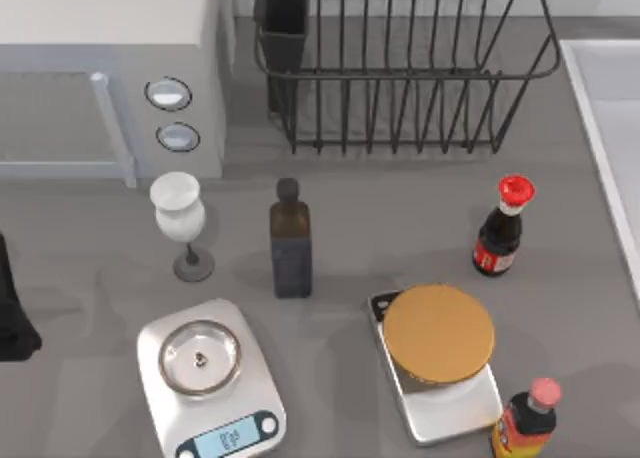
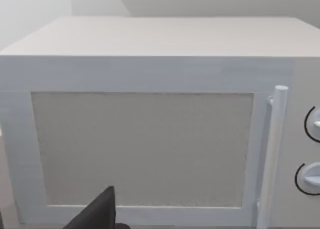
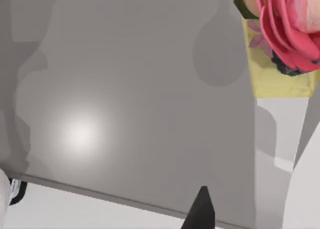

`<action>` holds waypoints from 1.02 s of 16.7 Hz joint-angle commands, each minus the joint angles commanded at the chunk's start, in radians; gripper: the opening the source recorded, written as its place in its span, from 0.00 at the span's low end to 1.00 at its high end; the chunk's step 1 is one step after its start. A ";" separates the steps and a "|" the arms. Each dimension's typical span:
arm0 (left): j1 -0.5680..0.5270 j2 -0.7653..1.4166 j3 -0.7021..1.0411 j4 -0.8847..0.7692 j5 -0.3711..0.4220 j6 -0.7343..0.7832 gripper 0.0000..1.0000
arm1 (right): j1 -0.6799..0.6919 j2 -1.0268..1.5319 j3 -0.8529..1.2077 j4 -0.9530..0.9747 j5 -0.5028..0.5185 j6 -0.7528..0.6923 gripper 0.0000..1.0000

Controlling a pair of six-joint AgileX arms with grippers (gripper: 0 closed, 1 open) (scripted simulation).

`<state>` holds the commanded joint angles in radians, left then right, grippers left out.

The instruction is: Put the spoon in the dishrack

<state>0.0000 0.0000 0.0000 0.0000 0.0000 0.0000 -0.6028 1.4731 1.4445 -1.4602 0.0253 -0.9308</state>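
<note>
You have the dishrack [image 1: 400,68] standing at the far side of the desk [image 1: 400,228], right of centre, its thin black bars upright and its dark utensil cup [image 1: 284,28] at the far-left corner. Between the bars you see only the grey desk; nothing lies in the rack, and nothing sticks out of the cup as far as the top view lets you tell. The spoon is the thing you need, and you cannot pick one out anywhere among these pictures, so judge the task as barely begun: the spoon has yet to be found, gripped, carried and set in the rack.

Just left of the rack sits the white microwave [image 1: 110,68], which the left wrist view faces head on. Nearer you, a white goblet [image 1: 180,218] and a dark bottle [image 1: 290,243] stand side by side, with a red-capped sauce bottle [image 1: 502,228] well to the right. At the near edge, a kitchen scale with a steel pan [image 1: 205,373] sits left, a second scale carrying an orange-brown disc [image 1: 438,353] sits right, and another small bottle with a pink cap [image 1: 527,423] stands just beside it.

Your left arm [image 1: 12,308] shows as a dark shape at the desk's left edge, apparently parked. A dark fingertip of the left gripper [image 2: 97,214] shows in its own wrist view, and likewise one of the right gripper [image 3: 200,211]; for neither can you tell whether the fingers are spread or closed, and neither visibly holds anything.
</note>
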 joint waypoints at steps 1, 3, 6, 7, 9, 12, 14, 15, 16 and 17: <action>0.000 0.000 0.000 0.000 0.000 0.000 1.00 | 0.042 -0.001 0.007 0.036 0.028 0.030 0.00; 0.000 0.000 0.000 0.000 0.000 0.000 1.00 | 0.156 0.000 0.019 0.128 0.100 0.107 0.00; 0.000 0.000 0.000 0.000 0.000 0.000 1.00 | 0.388 0.011 0.030 0.301 0.232 0.251 0.00; 0.000 0.000 0.000 0.000 0.000 0.000 1.00 | 0.477 0.017 0.031 0.365 0.279 0.304 0.00; 0.000 0.000 0.000 0.000 0.000 0.000 1.00 | 0.668 0.028 0.028 0.503 0.378 0.416 0.00; 0.000 0.000 0.000 0.000 0.000 0.000 1.00 | 0.963 0.036 0.018 0.724 0.532 0.586 0.00; 0.000 0.000 0.000 0.000 0.000 0.000 1.00 | 1.150 0.031 0.011 0.877 0.636 0.693 0.00; 0.000 0.000 0.000 0.000 0.000 0.000 1.00 | 1.236 0.026 0.008 0.953 0.688 0.742 0.00; 0.000 0.000 0.000 0.000 0.000 0.000 1.00 | 1.314 0.019 0.005 1.029 0.740 0.787 0.00; 0.000 0.000 0.000 0.000 0.000 0.000 1.00 | 1.386 0.012 0.003 1.103 0.790 0.827 0.00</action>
<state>0.0000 0.0000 0.0000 0.0000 0.0000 0.0000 0.7828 1.4848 1.4474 -0.3576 0.8157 -0.1041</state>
